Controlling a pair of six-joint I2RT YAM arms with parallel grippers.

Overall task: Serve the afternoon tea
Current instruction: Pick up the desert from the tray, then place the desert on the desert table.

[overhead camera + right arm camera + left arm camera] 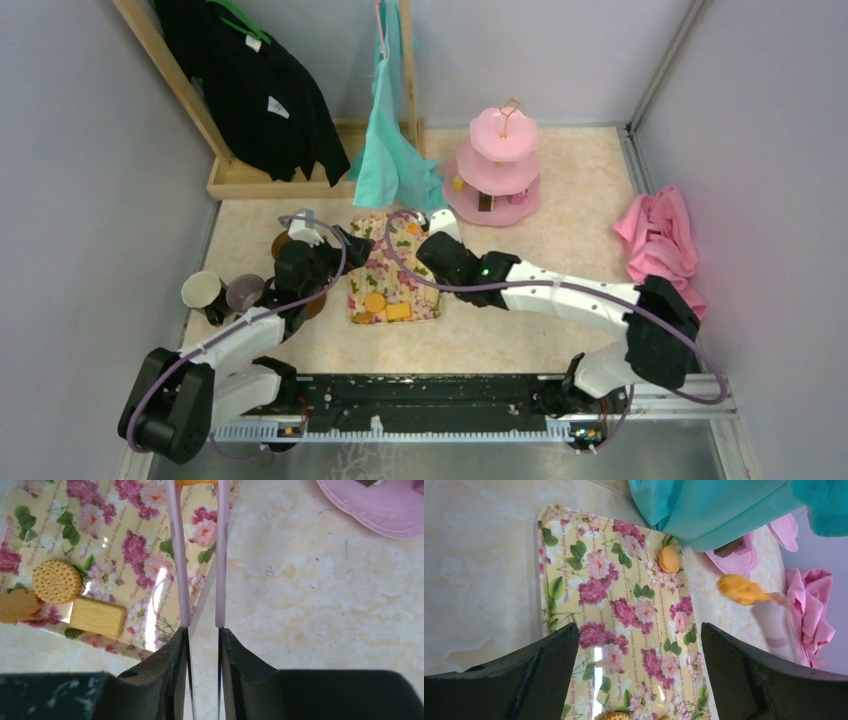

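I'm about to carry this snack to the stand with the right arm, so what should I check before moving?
1. Right gripper shut on the tongs: ok.
2. Orange snack pinched at the tongs' tips: ok.
3. Stand upright, near rim of its bottom tier bare: ok.
4. Left gripper open, holding nothing, over the tray, away from the line to the stand: ok.
5. Room between the hanging teal cloth and the tongs' path: cannot tell.
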